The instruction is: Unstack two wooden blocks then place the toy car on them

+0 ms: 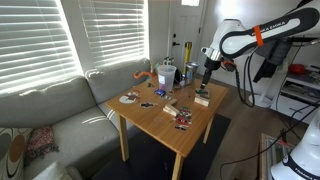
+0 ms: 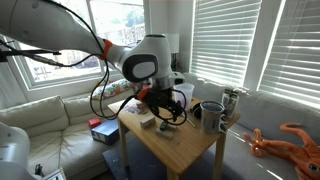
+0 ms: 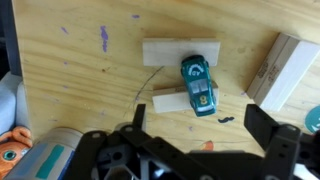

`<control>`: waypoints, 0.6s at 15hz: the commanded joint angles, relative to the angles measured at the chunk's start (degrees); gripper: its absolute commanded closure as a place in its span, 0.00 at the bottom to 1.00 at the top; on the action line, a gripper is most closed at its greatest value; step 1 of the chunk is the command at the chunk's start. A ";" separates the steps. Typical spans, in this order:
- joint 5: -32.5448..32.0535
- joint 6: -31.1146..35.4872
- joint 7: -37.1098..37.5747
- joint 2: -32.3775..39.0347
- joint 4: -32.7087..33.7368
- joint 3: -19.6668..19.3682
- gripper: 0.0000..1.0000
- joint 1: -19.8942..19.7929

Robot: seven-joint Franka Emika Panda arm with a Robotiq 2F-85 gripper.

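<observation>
In the wrist view, two pale wooden blocks lie flat and apart on the table, one farther [image 3: 165, 51] and one nearer [image 3: 170, 101]. A small teal toy car [image 3: 198, 84] with the number 8 on its roof rests across both. My gripper [image 3: 200, 135] is open and empty just above and in front of the car, with a dark finger on each side. In an exterior view the gripper [image 1: 205, 74] hangs over the blocks and car [image 1: 201, 97] near the table's far side. In an exterior view they show below the gripper [image 2: 160, 100].
A larger pale wooden block [image 3: 285, 68] lies right of the car. Cups [image 1: 165, 73], a plate [image 1: 129, 98] and small clutter [image 1: 181, 120] share the table. A mug [image 2: 211, 115] stands near one edge. A sofa [image 1: 50, 110] adjoins the table.
</observation>
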 commanded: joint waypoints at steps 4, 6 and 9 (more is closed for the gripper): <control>0.45 -2.41 -0.06 -6.28 -1.20 -1.52 0.00 0.41; 0.47 -4.39 -0.59 -7.52 -0.99 -1.96 0.00 0.54; -0.21 -3.52 0.23 -5.86 0.09 -1.90 0.00 0.63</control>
